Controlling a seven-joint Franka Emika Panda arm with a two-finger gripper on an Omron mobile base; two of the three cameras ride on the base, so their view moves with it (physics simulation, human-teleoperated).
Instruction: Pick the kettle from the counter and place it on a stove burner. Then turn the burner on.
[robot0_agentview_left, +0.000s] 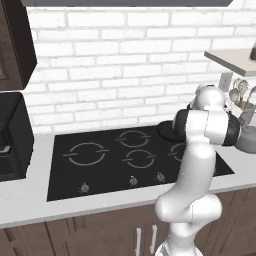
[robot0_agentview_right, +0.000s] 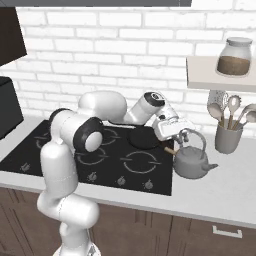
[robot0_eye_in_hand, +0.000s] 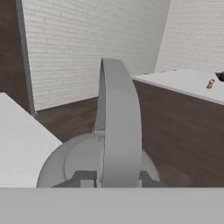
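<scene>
- You see the kettle (robot0_agentview_right: 191, 161) sitting on the counter (robot0_agentview_right: 220, 192), just beside the right edge of the stove (robot0_agentview_right: 75, 150), spout pointing away from it.
- Your gripper (robot0_agentview_right: 181, 131) sits at the top of the kettle's arched handle (robot0_eye_in_hand: 117, 127), reached in from the stove side.
- In the hand view the fingers (robot0_eye_in_hand: 85, 178) stand narrow, one on each side of the handle band and close against it; they look clamped on it.
- The kettle's base appears to rest flat on the counter; you cannot tell for sure that it is not slightly raised.
- A dark pan (robot0_agentview_right: 145, 137) lies on the stove's back right area, just beside the kettle, its wooden handle (robot0_agentview_right: 170, 150) reaching toward the kettle.
- The stove burner (robot0_agentview_left: 86, 153), the largest ring, is at the stove's far left end, well apart from the kettle.
- The knobs (robot0_agentview_left: 132, 180) run along the stove's front edge.
- A utensil holder (robot0_agentview_right: 228, 136) with spoons stands on the counter behind the kettle, and a jar (robot0_agentview_right: 235, 56) sits on a shelf (robot0_agentview_right: 212, 75) above it.
</scene>
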